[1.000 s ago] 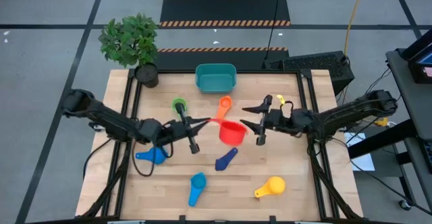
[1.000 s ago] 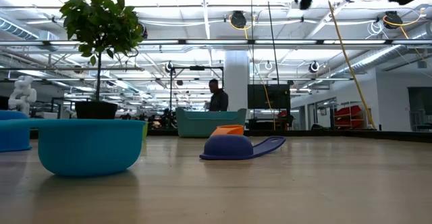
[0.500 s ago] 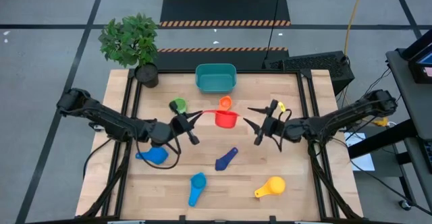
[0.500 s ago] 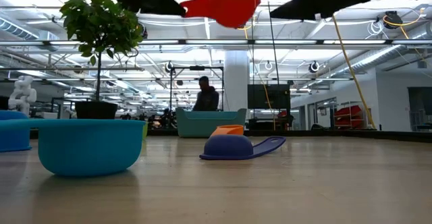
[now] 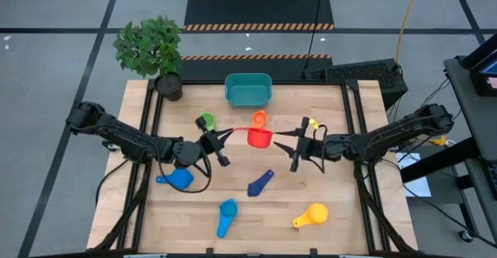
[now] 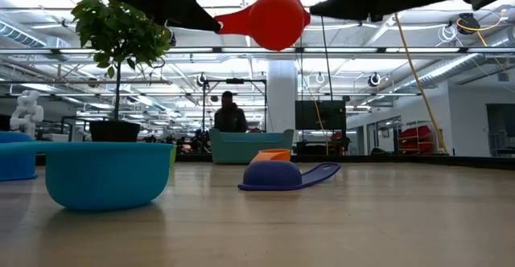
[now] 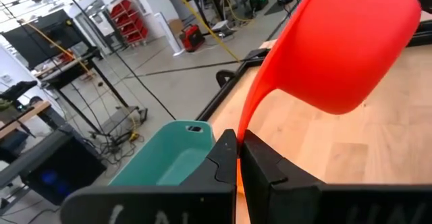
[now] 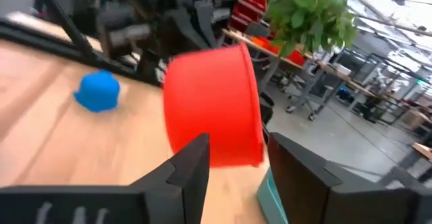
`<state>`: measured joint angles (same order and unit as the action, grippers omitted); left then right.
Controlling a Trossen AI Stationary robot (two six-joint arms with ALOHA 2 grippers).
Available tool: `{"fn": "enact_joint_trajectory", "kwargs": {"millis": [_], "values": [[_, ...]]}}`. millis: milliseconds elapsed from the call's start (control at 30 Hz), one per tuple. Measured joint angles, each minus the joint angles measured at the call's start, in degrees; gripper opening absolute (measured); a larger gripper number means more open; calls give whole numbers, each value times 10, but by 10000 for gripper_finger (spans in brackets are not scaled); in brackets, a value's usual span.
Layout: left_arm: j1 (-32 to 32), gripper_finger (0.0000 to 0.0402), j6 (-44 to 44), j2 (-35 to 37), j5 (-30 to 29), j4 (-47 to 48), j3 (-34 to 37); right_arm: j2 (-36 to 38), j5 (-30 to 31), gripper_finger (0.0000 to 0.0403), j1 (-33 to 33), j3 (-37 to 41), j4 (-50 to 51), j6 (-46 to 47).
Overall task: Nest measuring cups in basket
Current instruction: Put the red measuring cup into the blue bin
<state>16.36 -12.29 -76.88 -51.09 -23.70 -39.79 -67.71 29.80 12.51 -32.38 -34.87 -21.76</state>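
The left gripper [image 5: 231, 131] is clamped on the flat handle of the red measuring cup [image 5: 259, 137], and the cup now hangs well above the wooden desk [image 5: 349, 227], bowl out toward the other arm; a second ago it was held even higher with the jaws already shut on its handle, so it has been lowered since. In the last half second the cup has barely shifted, while the right gripper [image 5: 284, 144] has closed in from the side, its jaws spread, one finger either side of the cup's rim in its own wrist view. That looks like a hand-over being set up, not a direct drop. The teal basket [image 5: 248, 89] sits at the far edge and appears empty. The green cup [image 5: 205, 122] and orange cup [image 5: 258, 119] lie near the raised one; the dark blue cup [image 5: 260, 183], two lighter blue cups [image 5: 177, 179] and the yellow cup [image 5: 311, 215] remain on the nearer boards, so nesting has hardly begun.
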Motion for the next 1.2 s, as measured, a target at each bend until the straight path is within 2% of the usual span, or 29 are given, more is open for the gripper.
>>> {"fn": "enact_joint_trajectory", "kwargs": {"millis": [100, 267, 633, 867, 1200], "values": [[0, 3, 0, 0, 0, 0, 0, -18, 0, 139, -5, 0, -37, -10], [0, 3, -3, 0, 0, 0, 0, -26, 0, 119, -6, 0, -37, -18], [3, 3, -11, 0, 1, 0, 0, -26, 0, 6, -6, 0, -35, -30], [3, 15, -10, 0, 12, 0, 0, -25, 1, 3, -6, 0, -31, -37], [6, 94, 10, 0, 54, -2, 0, -26, -1, 1, -6, 0, -25, -55]]}}
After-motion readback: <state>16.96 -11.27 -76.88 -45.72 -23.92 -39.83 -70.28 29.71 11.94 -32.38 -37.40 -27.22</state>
